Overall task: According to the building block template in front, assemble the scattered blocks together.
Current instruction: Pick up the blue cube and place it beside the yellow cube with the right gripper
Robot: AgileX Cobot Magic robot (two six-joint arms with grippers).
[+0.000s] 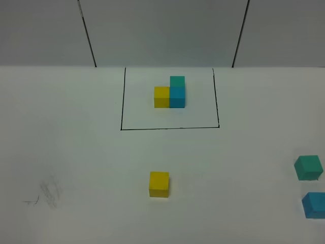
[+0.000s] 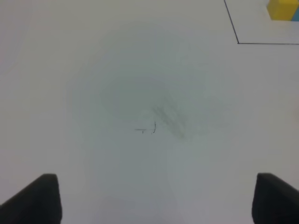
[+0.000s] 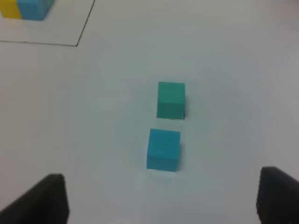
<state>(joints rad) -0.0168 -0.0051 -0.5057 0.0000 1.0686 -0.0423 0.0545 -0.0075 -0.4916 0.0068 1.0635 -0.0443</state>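
The template (image 1: 170,92) sat inside the black line (image 1: 167,128) at the back of the table (image 1: 76,152). The yellow block (image 1: 159,183) lay alone in front of it. The green block (image 1: 308,168) and blue block (image 1: 315,205) lay close together, not touching, far to the right. The left gripper (image 2: 154,199) was wide and held nothing. The right gripper (image 3: 159,198) was wide too, above those two blocks.

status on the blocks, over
Left pincer open, right pincer open, both empty. Yellow block, green block, blue block all apart. Template intact in its outline. Nothing in the way.
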